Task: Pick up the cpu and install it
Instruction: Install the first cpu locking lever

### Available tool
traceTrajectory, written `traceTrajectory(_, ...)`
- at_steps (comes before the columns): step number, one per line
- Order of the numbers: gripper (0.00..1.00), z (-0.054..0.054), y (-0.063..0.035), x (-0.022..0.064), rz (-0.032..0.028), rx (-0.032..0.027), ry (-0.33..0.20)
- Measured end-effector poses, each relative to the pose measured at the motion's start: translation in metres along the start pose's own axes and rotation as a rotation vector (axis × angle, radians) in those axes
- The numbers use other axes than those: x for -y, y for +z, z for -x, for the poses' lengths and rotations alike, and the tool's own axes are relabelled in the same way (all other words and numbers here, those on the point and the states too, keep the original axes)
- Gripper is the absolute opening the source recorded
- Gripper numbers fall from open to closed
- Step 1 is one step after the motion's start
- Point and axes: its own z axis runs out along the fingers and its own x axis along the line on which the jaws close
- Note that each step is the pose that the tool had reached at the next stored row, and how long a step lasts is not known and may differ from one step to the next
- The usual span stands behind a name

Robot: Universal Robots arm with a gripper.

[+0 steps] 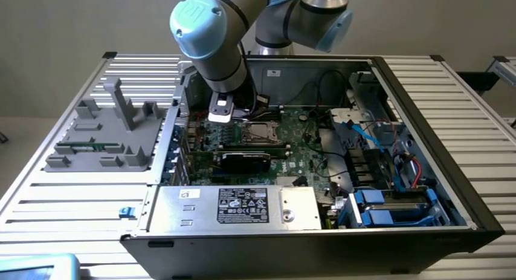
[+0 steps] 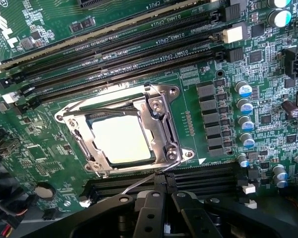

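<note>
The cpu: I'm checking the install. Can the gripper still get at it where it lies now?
Probably not for a grip. The cpu lies in the socket, with the metal frame closed over its edges, and the gripper above is shut and empty. Only its shiny top is free.

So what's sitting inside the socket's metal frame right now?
The cpu, its pale metal top showing through the socket frame on the motherboard. Whatever lies beneath the chip is covered. The gripper is shut, holding nothing.
</note>
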Motion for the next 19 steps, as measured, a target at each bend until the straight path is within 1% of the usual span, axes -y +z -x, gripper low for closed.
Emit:
traceTrajectory(9,0.11,0.0004,0.0003,0.0006,0.0003,-0.0013,0.003)
traceTrajectory(19,0.11,-0.0020,0.0020,0.0008,0.0013,-0.0049,0.010)
